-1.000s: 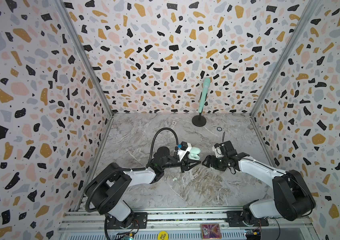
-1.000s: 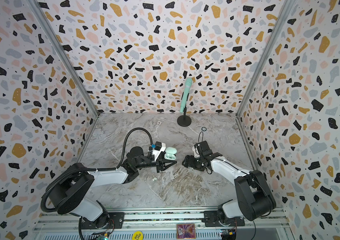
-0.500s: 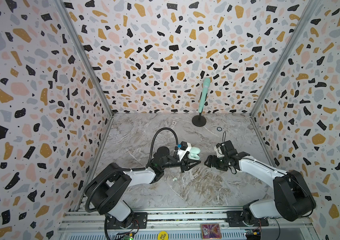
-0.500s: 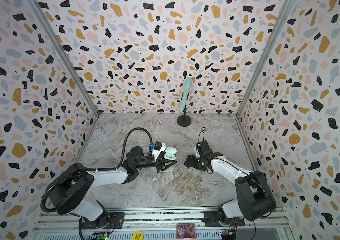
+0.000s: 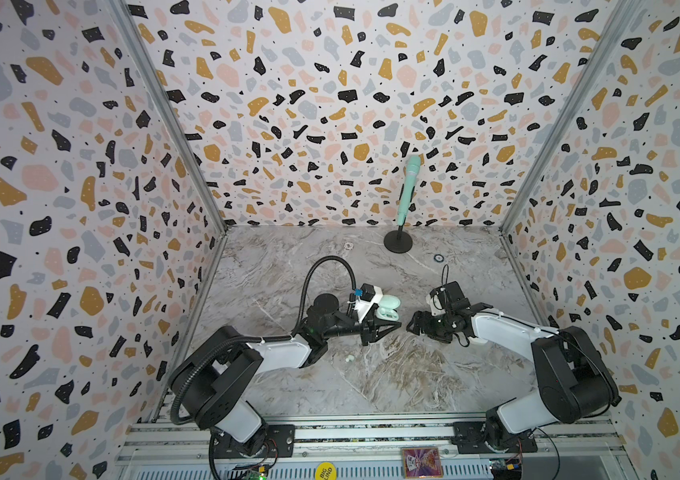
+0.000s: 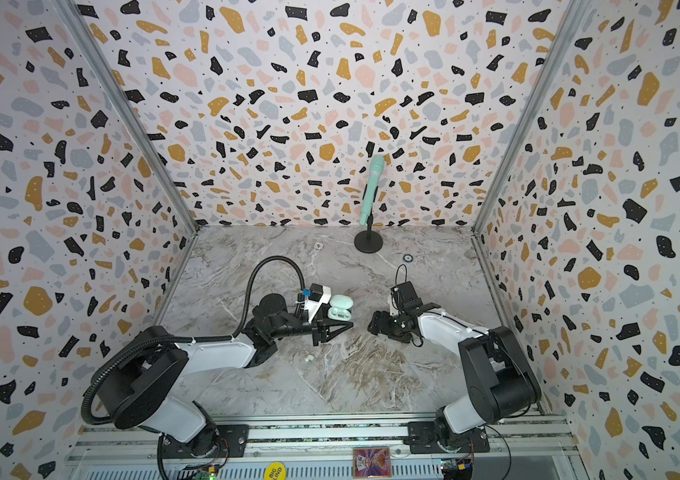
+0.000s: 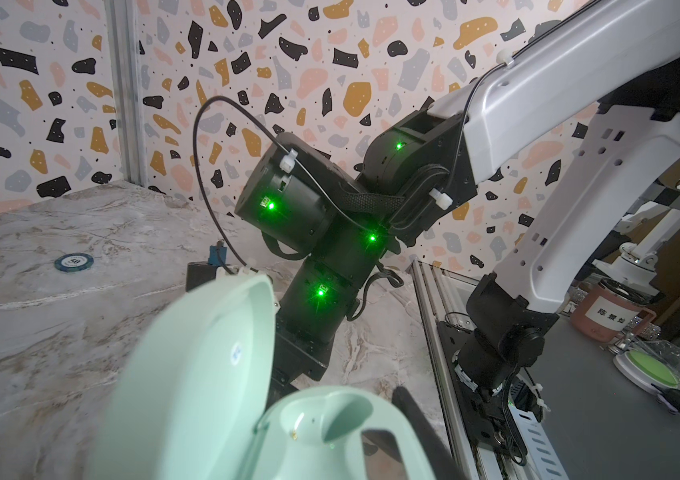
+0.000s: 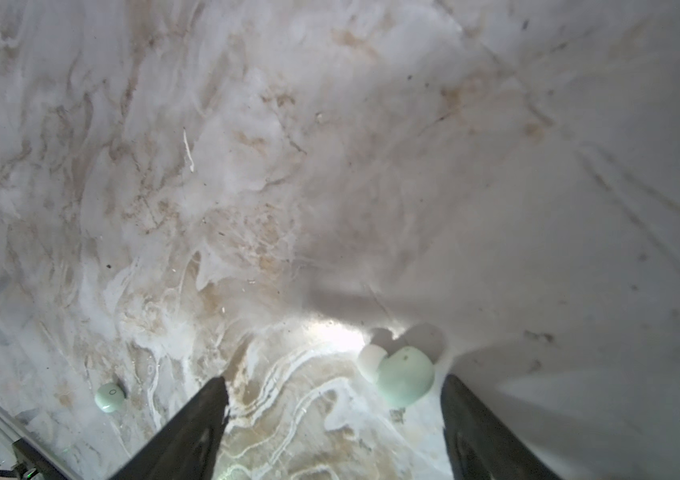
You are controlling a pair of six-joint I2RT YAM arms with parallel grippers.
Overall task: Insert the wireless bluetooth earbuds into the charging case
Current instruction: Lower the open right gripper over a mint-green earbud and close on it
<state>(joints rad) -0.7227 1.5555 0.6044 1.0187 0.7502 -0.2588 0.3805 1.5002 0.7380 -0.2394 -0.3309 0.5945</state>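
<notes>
Little had changed over the last second. Nearest the front edge of the worktop [image 5: 392, 386], a loose earbud [image 5: 348, 358] lay where it had been, beside the left forearm and untouched. Further in, toward the middle, the left hand [image 5: 388, 323] stayed clamped on the mint charging case [image 5: 389, 311], whose lid was swung open. The one socket shown in the left wrist view was empty.

Facing it and apart from it, the right hand [image 8: 334, 384] had barely shifted. It hung low over the surface with its fingers spread wide, holding nothing. Between those fingers, close to one of them, a mint earbud [image 8: 406, 380] with a white tip lay on the worktop, not yet gripped. I judged the hand was lining up for the pick, so seating this bud in the case was still to come.

The worktop had a scuffed grey-and-tan marble pattern. Along its front ran an aluminium rail [image 5: 371, 434] carrying a yellow sticker [image 5: 325, 471] and a small card [image 5: 420, 461]. Toward the back edge lay a blue poker chip [image 5: 438, 258] and a small pale ring [image 5: 348, 246]. A mint microphone [image 5: 408, 187] stood on a black round base by the back wall. Terrazzo-print walls [image 5: 330, 104] closed three sides.
</notes>
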